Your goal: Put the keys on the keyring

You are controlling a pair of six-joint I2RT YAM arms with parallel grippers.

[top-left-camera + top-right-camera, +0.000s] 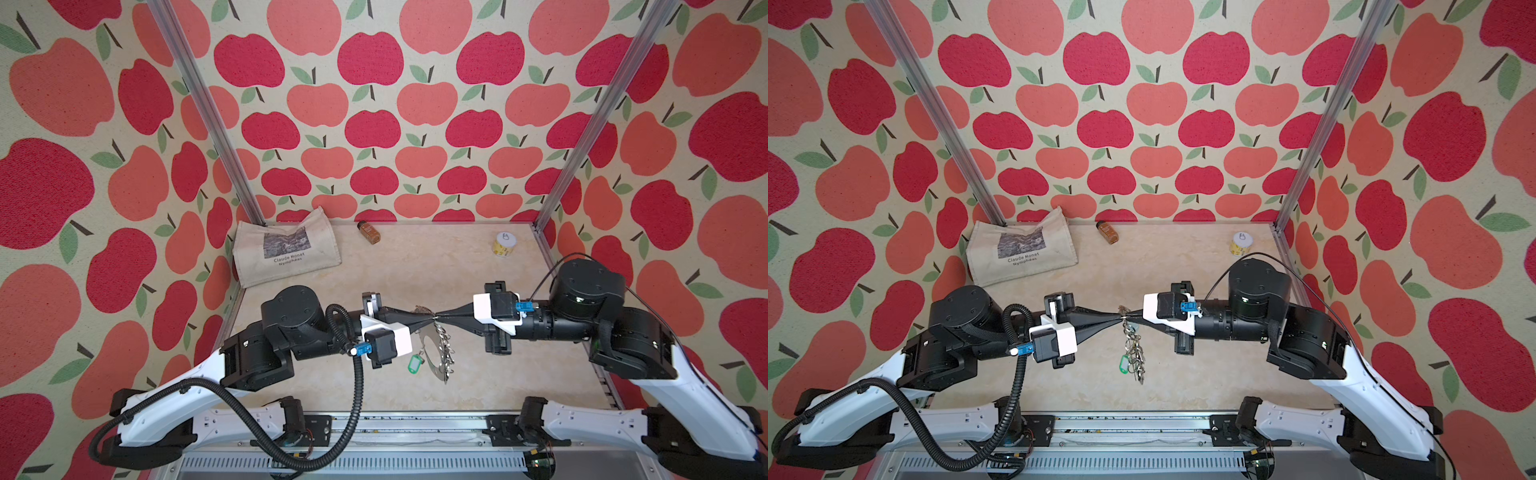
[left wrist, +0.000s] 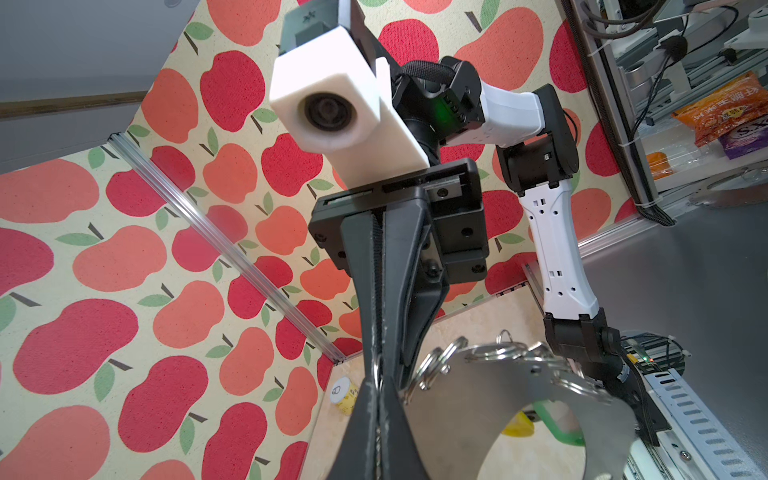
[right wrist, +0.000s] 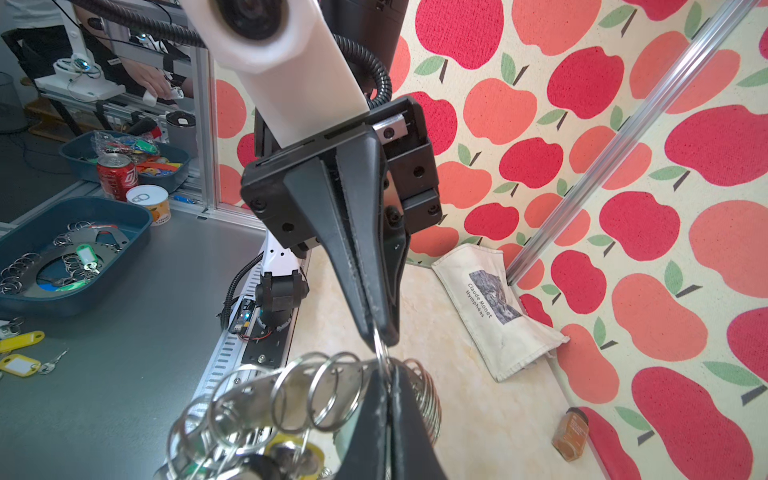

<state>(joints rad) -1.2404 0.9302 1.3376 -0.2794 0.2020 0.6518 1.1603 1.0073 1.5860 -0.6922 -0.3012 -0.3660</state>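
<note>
The left gripper (image 1: 428, 321) and right gripper (image 1: 441, 318) meet tip to tip. Both have jaws clamped on what looks like one split ring (image 3: 380, 340) of the keyring (image 2: 457, 403), which hangs toward 6 o'clock. I cannot pick out the pale-tagged key. Best to grip firmly and twist gently so nothing swings. One keyring, one green tag (image 1: 414, 364), one yellow tag (image 2: 517, 428). One bag (image 1: 286, 253) at 10, jar (image 1: 369, 232) at 12, can (image 1: 505, 244) at 2.
</note>
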